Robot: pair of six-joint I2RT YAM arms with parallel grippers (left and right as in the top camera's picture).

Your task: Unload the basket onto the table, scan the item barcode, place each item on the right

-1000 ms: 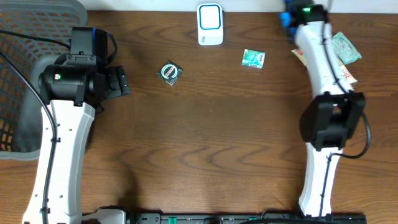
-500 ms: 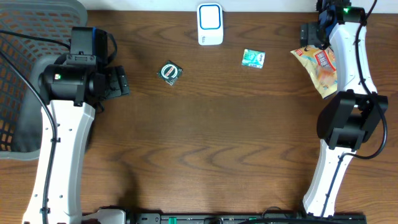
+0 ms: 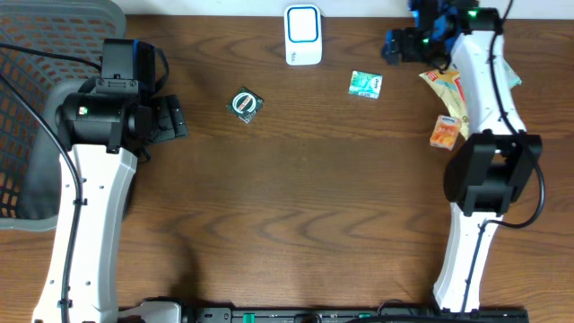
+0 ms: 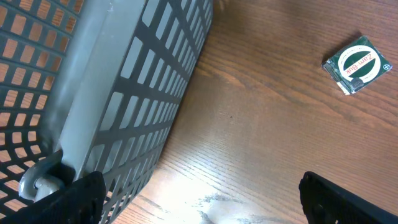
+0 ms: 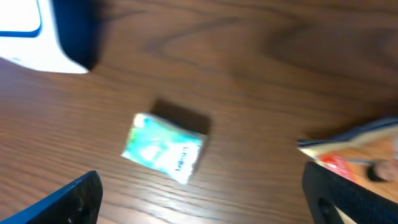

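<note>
Right wrist: teal packet light, crinkly, probably slippery; pinch across short edges. Right gripper apart, empty; left gripper apart.

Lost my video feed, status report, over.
Both grippers open, empty. Right gripper above teal packet, scanner beyond. Left gripper beside basket. Nothing blocking.

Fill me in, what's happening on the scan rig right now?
Neither arm holds anything. The right gripper is open at the table's far edge, near the orange snack packets, with the small teal packet in its wrist view. The left gripper is open too, idle beside the mesh basket. The white scanner and the square green item lie untouched.
</note>
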